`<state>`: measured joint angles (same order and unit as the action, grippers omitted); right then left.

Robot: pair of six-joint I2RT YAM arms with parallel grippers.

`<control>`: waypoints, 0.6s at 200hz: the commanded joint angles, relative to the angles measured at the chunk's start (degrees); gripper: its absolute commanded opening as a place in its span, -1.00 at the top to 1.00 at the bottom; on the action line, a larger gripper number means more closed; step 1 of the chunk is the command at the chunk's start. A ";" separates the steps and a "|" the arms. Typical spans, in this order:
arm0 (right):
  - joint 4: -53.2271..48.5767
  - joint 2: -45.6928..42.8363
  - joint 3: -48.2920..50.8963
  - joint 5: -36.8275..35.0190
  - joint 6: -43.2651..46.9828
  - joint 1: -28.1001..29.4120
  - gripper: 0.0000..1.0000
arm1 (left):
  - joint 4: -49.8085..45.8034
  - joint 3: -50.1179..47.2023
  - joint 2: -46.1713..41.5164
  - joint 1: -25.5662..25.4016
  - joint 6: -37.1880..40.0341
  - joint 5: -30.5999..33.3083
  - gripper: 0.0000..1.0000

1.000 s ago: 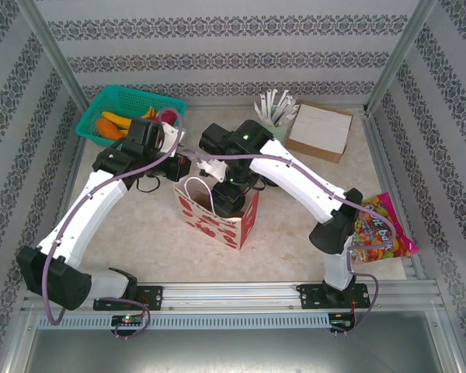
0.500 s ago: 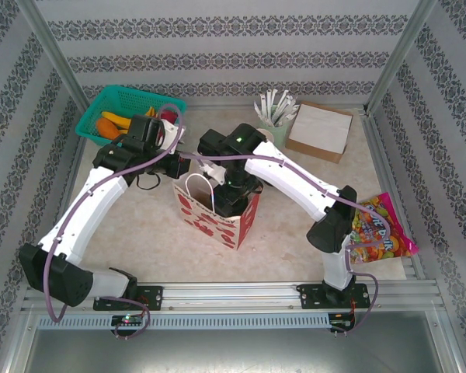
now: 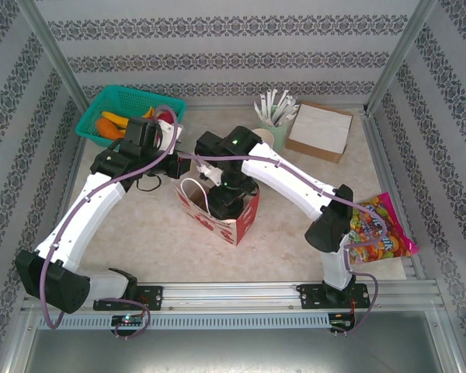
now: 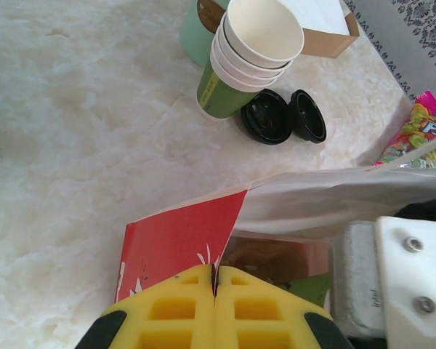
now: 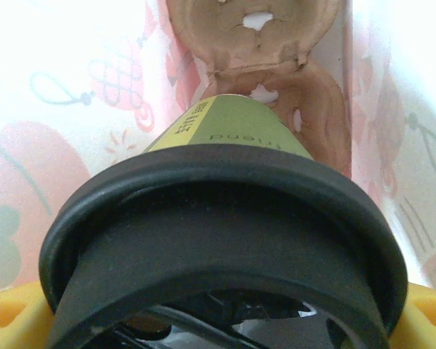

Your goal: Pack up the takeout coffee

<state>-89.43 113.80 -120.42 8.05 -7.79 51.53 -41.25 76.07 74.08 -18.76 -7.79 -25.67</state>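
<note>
Coffee cup (image 5: 225, 123), green paper with a round black plastic lid (image 5: 218, 218), hangs inside the red-and-white paper bag (image 4: 174, 240), right gripper (image 5: 221, 320) clamped wide around it; left gripper (image 4: 214, 291) pinches the bag's rim, fully closed.

Patterned striped walls (image 3: 233, 31) stand far, left and right. The pale marbled table (image 3: 140, 225) is evenly lit; a metal rail (image 3: 233, 294) runs near.

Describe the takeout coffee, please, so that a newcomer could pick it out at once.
On the table, find the red-and-white paper bag. Inside it, held by the right gripper, is the takeout coffee: a green paper cup. Unlike the stacked cups nearby, it wears a black lid.
</note>
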 commanded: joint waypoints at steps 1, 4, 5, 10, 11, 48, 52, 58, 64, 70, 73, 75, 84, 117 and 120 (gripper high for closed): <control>-0.36 1.34 1.31 -5.09 -2.28 -0.76 -0.27 | 0.34 0.66 0.43 -0.26 0.20 -1.26 1.00; -0.44 1.34 1.45 -5.85 -2.42 -0.98 -0.27 | 0.19 0.72 0.44 -0.30 0.31 -1.32 1.00; -0.46 1.29 1.52 -6.12 -2.54 -1.12 -0.27 | 0.16 0.73 0.40 -0.31 0.36 -1.36 1.00; -0.63 1.11 1.69 -7.27 -2.72 -1.44 -0.27 | 0.11 0.75 0.34 -0.16 0.53 -1.86 1.00; -0.60 1.09 1.73 -7.53 -2.83 -1.44 -0.27 | 0.07 0.75 0.31 -0.14 0.56 -1.98 1.00; -0.90 0.56 3.59 -5.33 -1.81 -1.36 -0.27 | 0.87 0.74 -0.34 1.43 -0.71 -5.31 1.00; -0.50 0.23 4.23 -4.15 -1.36 -1.14 -0.27 | 0.84 0.82 -0.22 1.59 -0.85 -5.04 1.00; 0.23 -0.20 4.83 -2.16 -0.69 -0.84 -0.27 | 0.85 0.83 -0.16 1.77 -1.10 -4.50 1.00; 0.83 -0.39 5.31 0.23 0.12 -0.52 -0.27 | 0.84 0.83 -0.06 1.88 -1.25 -4.01 1.00; 1.32 -0.72 5.69 3.14 1.03 -0.15 -0.27 | 0.74 0.83 0.12 2.06 -1.34 -3.64 1.00; 1.59 -0.76 5.83 4.21 1.49 0.07 -0.27 | 0.79 0.85 0.14 2.13 -1.41 -3.50 1.00; 1.68 -0.81 5.95 4.90 1.76 0.22 -0.28 | 0.82 0.84 0.24 2.19 -1.43 -3.42 1.00; 2.21 -1.03 6.22 6.94 2.76 0.87 -0.27 | 0.75 0.88 0.55 2.25 -1.52 -3.09 1.00; 2.25 -0.86 6.04 2.91 1.72 0.56 -0.27 | 0.96 0.83 1.11 2.30 -1.79 -3.35 1.00; 2.28 -0.80 6.06 2.20 1.46 0.40 -0.27 | 1.00 0.83 1.09 2.25 -1.79 -3.34 1.00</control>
<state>-87.00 114.50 -114.56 11.29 -6.90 52.27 -41.30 76.09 74.70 -17.12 -8.60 -28.86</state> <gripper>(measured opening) 0.816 0.051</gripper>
